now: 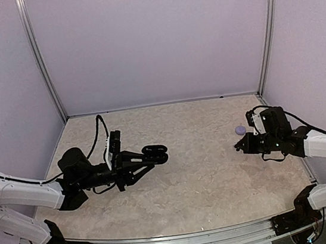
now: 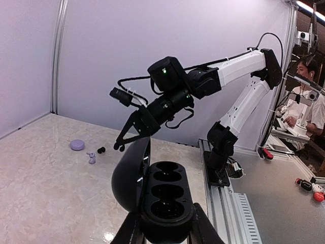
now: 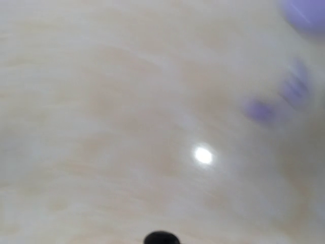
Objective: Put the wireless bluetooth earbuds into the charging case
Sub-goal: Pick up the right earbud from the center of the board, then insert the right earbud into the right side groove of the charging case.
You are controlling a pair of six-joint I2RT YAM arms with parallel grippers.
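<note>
My left gripper [image 2: 165,235] is shut on the black charging case [image 2: 166,195] and holds it above the table. Its lid stands open to the left and its sockets look empty. It also shows in the top view [image 1: 155,153]. My right gripper [image 2: 119,148] hangs low over the far right of the table, and its fingertips look closed together. I cannot tell whether it holds anything. One black earbud [image 2: 101,150] and two lavender earbuds [image 2: 91,158] lie on the table beside it. The right wrist view is blurred, with a dark blob [image 3: 161,238] at its bottom edge.
A small round lavender case [image 1: 240,129] lies shut on the table just beyond the right gripper, also in the left wrist view [image 2: 77,145]. The table's metal rail [image 2: 228,203] runs along the near edge. Walls enclose the back and sides.
</note>
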